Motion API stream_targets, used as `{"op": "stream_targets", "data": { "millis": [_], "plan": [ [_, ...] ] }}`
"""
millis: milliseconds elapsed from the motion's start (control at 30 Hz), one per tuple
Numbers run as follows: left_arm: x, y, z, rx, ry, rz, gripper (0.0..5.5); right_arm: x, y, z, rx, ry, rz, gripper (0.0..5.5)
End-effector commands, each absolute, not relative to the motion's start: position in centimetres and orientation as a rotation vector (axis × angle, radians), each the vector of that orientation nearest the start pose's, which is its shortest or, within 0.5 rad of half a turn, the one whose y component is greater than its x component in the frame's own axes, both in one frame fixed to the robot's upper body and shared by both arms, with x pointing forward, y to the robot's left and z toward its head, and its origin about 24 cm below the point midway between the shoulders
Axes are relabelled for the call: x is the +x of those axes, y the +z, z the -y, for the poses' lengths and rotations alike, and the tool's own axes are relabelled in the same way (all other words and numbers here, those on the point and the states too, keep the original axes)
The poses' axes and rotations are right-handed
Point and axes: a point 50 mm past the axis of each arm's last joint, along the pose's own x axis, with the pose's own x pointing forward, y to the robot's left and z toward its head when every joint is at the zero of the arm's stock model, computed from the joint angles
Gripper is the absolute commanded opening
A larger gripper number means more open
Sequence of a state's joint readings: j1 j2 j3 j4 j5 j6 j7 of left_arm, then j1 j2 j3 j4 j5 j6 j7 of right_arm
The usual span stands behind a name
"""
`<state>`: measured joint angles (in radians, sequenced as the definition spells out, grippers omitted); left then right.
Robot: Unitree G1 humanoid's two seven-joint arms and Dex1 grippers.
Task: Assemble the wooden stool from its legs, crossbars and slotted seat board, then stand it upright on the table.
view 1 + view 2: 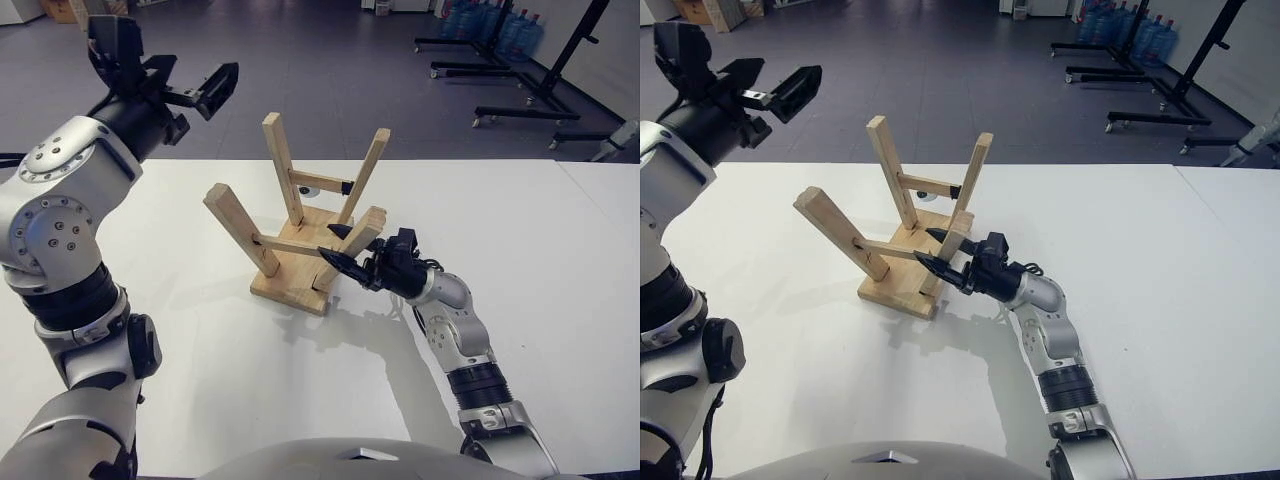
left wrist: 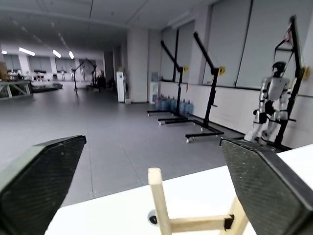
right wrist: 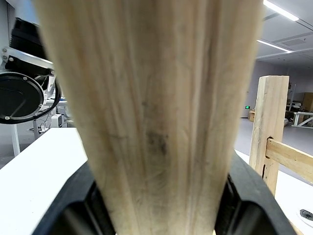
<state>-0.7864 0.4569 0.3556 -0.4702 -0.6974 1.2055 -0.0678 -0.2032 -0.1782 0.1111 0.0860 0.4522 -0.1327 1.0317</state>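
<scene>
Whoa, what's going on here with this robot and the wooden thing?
A humanoid robot is building a light wooden stool, which sits upside down on the white table, with the seat board flat and the legs pointing up. Its right gripper has its black fingers closed around the nearest leg. Its left gripper hangs open in the air, holding nothing. The stool is not yet upright.

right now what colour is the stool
The stool is pale natural wood, clearest in the left eye view.

No text, label, number or sign here can be read
</scene>
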Motion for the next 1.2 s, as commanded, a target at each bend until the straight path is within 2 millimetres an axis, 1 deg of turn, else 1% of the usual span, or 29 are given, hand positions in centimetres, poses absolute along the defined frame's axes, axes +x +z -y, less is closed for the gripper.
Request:
{"op": "stream_targets", "data": {
  "millis": [33, 167, 267, 300, 333, 433, 467, 600, 633, 767, 933, 1200],
  "plan": [
    [27.7, 28.6, -15.5, -0.034, -0.396, 0.092, 4.32, 26.5, 9.6, 10.4, 0.118, 1.152, 0.349, 2.06],
    [27.2, 28.3, -13.6, -0.042, -0.418, 0.076, 3.71, 26.8, 9.4, 10.0, 0.11, 1.137, 0.34, 2.06],
    [26.8, 26.7, -12.8, -0.062, -0.428, 0.015, 3.22, 26.9, 9.3, 9.9, 0.109, 1.125, 0.336, 2.06],
    [26.7, 26.0, -12.7, -0.069, -0.426, -0.011, 3.15, 27.0, 9.3, 10.0, 0.11, 1.118, 0.337, 2.06],
    [26.5, 25.3, -12.8, -0.076, -0.422, -0.036, 2.91, 27.0, 9.3, 10.0, 0.11, 1.113, 0.338, 2.06],
    [26.0, 23.5, -13.0, -0.086, -0.417, -0.097, 2.47, 27.1, 9.3, 10.2, 0.11, 1.106, 0.341, 2.06],
    [25.8, 22.7, -13.1, -0.09, -0.416, -0.122, 2.24, 27.1, 9.4, 10.2, 0.111, 1.106, 0.342, 2.06],
    [25.5, 20.8, -12.9, -0.12, -0.419, -0.175, 1.68, 27.2, 9.5, 10.2, 0.113, 1.111, 0.347, 2.06],
    [25.5, 20.5, -12.8, -0.129, -0.42, -0.182, 1.46, 27.2, 9.6, 10.1, 0.113, 1.114, 0.347, 2.06],
    [25.5, 19.2, -12.4, -0.144, -0.421, -0.211, 0.88, 27.3, 9.8, 10.0, 0.112, 1.12, 0.351, 2.06],
    [25.3, 18.7, -12.2, -0.138, -0.421, -0.219, 0.1, 27.0, 9.8, 10.0, 0.112, 1.131, 0.353, 2.06],
    [25.4, 18.4, -11.9, -0.14, -0.417, -0.225, 0.04, 26.5, 9.6, 9.6, 0.097, 1.151, 0.357, 2.06]
  ]
}}
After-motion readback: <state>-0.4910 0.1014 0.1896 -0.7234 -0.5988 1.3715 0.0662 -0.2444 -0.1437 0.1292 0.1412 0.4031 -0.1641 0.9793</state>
